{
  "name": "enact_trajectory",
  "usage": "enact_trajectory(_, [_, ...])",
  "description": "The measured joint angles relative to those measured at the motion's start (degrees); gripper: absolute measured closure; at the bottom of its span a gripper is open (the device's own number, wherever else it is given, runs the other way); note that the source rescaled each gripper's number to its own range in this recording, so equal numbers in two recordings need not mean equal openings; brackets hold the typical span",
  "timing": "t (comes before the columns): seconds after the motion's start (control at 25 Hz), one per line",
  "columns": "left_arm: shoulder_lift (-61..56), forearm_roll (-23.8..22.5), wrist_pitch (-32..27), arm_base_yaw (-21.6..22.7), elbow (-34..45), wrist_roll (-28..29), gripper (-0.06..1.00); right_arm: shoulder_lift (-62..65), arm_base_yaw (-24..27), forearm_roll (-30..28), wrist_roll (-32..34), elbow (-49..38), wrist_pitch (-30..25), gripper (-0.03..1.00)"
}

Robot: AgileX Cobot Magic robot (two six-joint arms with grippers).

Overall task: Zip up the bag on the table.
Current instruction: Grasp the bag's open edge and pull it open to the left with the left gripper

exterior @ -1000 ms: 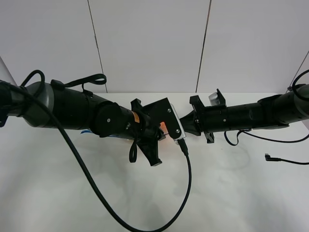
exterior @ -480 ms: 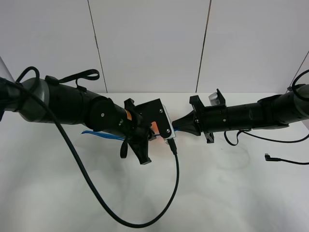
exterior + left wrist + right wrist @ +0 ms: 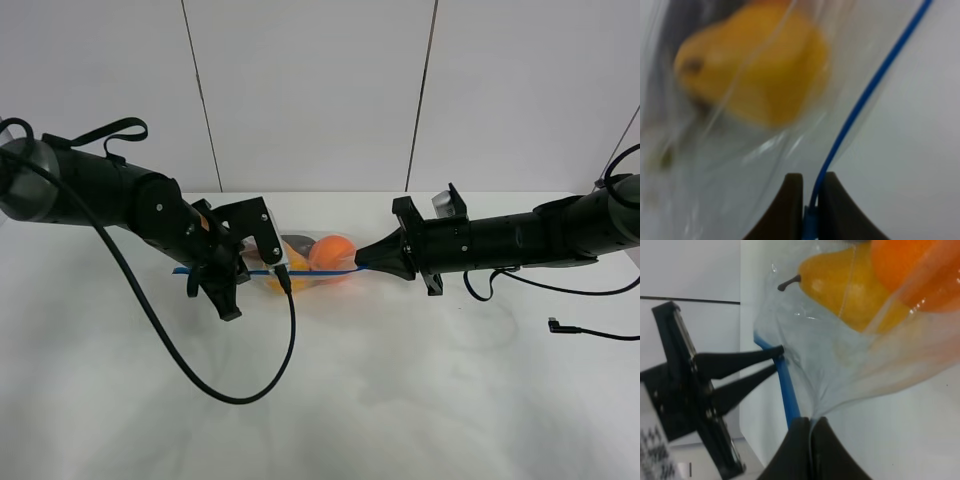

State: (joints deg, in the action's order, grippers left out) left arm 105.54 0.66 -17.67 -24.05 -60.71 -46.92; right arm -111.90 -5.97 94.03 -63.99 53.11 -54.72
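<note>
Clear plastic zip-top bag [image 3: 300,268], orange and yellow fruit inside, lies on the plain white desk [image 3: 420,400], mid-desk between both arms. Left fingers [image 3: 789,205] are clamped on the thin blue zip strip [image 3: 865,95]. Right fingers [image 3: 799,450] are pinched tight on the strip's opposite end.

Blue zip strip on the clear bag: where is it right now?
In the exterior high view the thin blue zip strip runs along the near edge of the clear plastic zip-top bag, stretched between the left tool and right tool, both pinching it.
</note>
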Motion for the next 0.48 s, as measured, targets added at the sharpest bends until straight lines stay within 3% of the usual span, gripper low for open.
enact_trajectory(0.48, [0.0,-0.7,-4.9,11.1,0.0,0.0,0.94,0.0,-0.2,0.0,-0.1,0.0,-0.1,0.97])
